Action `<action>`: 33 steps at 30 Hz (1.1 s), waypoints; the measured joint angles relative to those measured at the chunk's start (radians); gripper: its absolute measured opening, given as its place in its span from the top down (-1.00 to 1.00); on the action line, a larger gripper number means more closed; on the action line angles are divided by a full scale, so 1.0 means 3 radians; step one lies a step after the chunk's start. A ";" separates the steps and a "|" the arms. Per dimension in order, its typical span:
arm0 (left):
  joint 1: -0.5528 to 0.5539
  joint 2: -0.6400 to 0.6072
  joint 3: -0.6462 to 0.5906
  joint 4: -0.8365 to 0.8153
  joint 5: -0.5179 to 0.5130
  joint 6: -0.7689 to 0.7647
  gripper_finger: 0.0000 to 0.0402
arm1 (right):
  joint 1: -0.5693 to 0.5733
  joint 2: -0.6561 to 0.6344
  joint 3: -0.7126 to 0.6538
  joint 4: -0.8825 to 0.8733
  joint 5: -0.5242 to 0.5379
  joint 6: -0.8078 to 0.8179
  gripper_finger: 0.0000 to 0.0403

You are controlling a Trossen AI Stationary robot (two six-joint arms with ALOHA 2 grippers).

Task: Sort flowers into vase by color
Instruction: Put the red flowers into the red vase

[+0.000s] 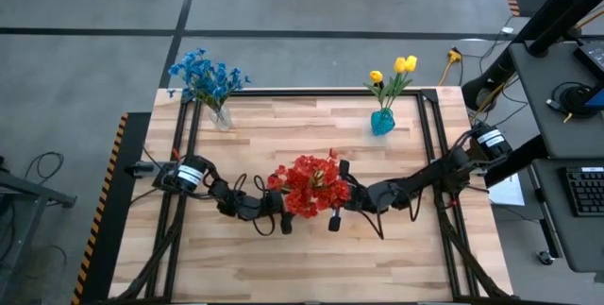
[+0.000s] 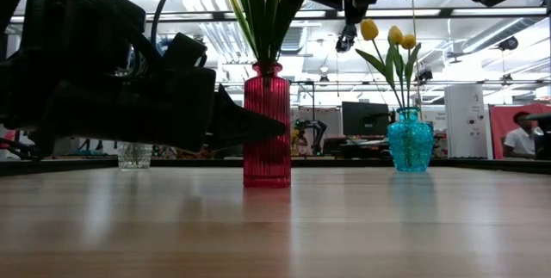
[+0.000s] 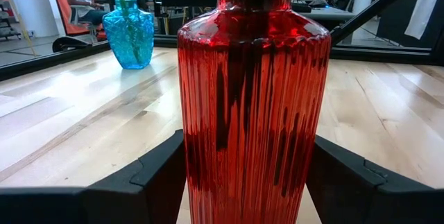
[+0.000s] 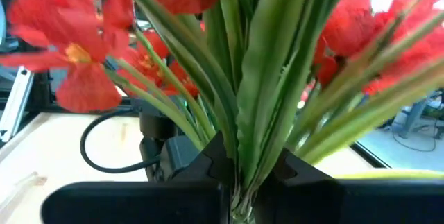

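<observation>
Red flowers (image 1: 308, 184) stand in red vase (image 2: 267, 127), table centre. Left gripper (image 3: 246, 175) braces vase body, fingers against glass. Right gripper (image 4: 239, 182) clenched on stems above neck. Step: seating red bunch. Next, judged: release stems without tipping vase.

From above, the red flowers (image 1: 308, 184) cover the red vase (image 2: 267, 127) completely. The low view crops those blooms at its upper edge. The left gripper (image 3: 243, 175) has its fingertips on either side of the vase. The blue flowers' clear vase (image 2: 134, 155) is mostly blocked by the arm.
</observation>
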 joint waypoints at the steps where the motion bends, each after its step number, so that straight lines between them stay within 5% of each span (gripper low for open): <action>1: 0.0000 0.0000 0.0000 -0.0001 0.0000 0.0000 -0.16 | -0.0004 0.0000 0.0000 -0.0017 0.0000 0.0007 0.91; 33: 0.0001 0.0000 0.0001 -0.0002 -0.0001 0.0000 -0.16 | -0.0010 -0.0001 0.0000 -0.0312 0.0001 0.0187 0.91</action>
